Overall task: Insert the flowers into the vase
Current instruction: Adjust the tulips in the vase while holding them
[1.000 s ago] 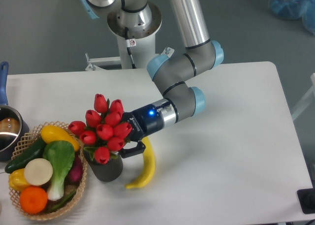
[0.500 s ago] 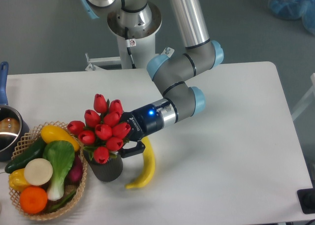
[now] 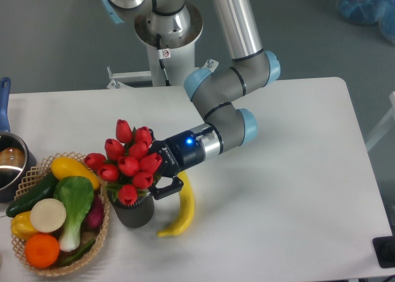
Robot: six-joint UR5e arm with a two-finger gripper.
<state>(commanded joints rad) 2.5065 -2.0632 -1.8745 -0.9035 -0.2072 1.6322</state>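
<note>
The flowers (image 3: 129,161), a tight bunch of red tulips with green leaves, stand with their stems down inside the vase (image 3: 133,213), a short dark cylinder near the table's front left. My gripper (image 3: 153,182) reaches in from the right, just under the blooms and above the vase's rim. It is opening and letting go of the bunch. One black finger (image 3: 167,188) shows on the near side. The other finger and the stems are hidden behind the tulips.
A yellow banana (image 3: 181,211) lies just right of the vase, under my wrist. A wicker basket (image 3: 102,228) of vegetables and fruit touches the vase's left side. A metal pot (image 3: 8,166) with a blue handle sits at the left edge.
The gripper has stayed in place, and the tulip bunch has shifted slightly left. The vase, banana and basket have stayed put.
</note>
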